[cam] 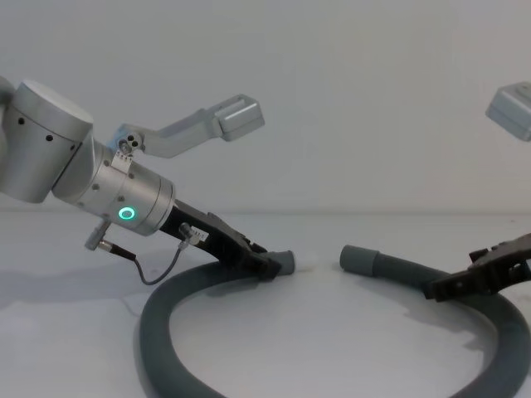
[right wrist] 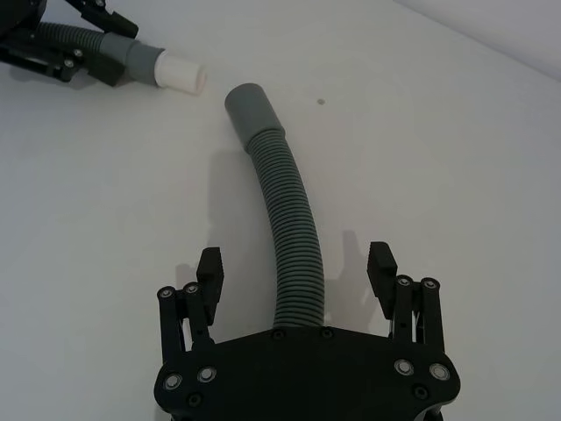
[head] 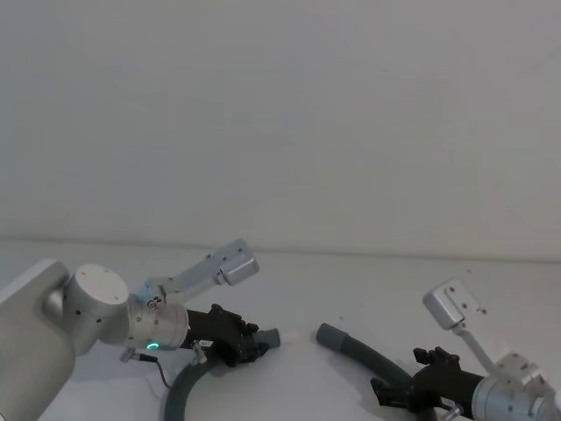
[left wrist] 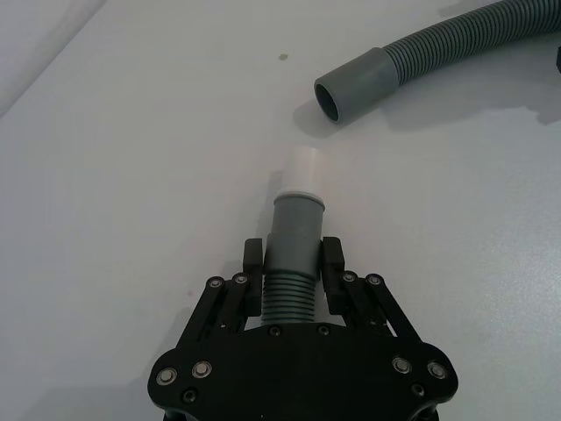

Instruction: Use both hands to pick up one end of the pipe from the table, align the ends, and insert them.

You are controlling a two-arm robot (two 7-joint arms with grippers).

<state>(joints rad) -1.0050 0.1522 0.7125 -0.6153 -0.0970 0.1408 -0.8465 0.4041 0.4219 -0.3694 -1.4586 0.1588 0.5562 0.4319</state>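
Pipe [cam: 163,330] loop cut off below — left pincer [left wrist: 293,257] clamps spigot end [left wrist: 298,215].

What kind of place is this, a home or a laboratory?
Most likely a robot laboratory: a plain white table, a bare wall, and a grey hose with the left gripper shut on one end, the right gripper open around it farther along.

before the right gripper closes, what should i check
1. Left gripper shut on the hose behind the white tip: ok.
2. Right gripper open, a finger on each side of the hose: ok.
3. Right gripper holding the hose: not ok.
4. White tip lined up with the hollow cuff: not ok, they sit apart and at an angle.
5. Hollow cuff clear of the table: not ok, it rests on the table.
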